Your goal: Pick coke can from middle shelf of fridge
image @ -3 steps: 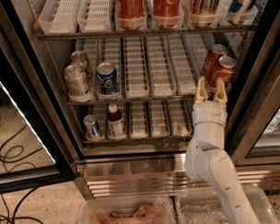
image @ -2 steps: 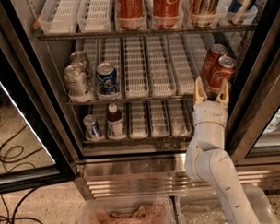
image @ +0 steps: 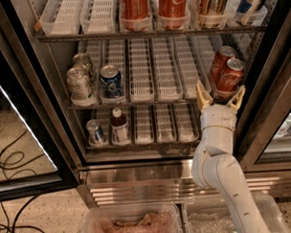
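Gripper [image: 220,97] reaches to the right end of the middle shelf [image: 145,103] of the fridge [image: 138,182], its fingers apart just below the front coke can [image: 229,76].

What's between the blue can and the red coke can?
Only empty white lane trays separate the blue can and the coke can, in the camera view. The claw sits open under the coke can.

A blue can [image: 110,81] stands beside silver cans [image: 79,84], above a small dark bottle [image: 119,127].
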Controlling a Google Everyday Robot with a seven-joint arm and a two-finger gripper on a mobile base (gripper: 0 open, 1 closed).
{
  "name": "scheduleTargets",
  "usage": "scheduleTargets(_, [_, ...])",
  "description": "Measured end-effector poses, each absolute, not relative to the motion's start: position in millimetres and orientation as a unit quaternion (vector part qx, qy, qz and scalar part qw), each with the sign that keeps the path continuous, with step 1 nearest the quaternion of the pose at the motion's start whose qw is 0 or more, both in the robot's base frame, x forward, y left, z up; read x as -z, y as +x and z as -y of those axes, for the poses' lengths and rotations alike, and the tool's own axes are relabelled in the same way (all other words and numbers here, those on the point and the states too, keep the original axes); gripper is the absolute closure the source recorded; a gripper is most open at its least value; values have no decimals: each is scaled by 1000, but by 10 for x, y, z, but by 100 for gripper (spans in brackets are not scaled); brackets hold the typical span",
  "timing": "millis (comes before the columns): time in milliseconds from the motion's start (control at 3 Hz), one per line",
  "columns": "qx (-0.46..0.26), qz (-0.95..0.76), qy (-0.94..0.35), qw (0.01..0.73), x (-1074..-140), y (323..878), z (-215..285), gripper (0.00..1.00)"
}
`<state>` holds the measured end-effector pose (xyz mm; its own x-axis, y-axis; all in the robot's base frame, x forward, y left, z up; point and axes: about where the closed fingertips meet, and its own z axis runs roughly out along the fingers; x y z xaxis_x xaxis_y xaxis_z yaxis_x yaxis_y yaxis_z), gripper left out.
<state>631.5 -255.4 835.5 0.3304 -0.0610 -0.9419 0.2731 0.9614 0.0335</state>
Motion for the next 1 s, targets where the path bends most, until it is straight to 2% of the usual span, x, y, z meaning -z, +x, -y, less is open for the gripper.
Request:
scheduleTargets(333, [109, -569, 108, 808, -8369, 6340, 2597, 32])
scheduleTargets(667, [111, -567, 116, 808, -8387, 6369, 2609, 32])
scheduleTargets(1000, [115, -564, 125, 808, -8393, 6394, 2633, 22])
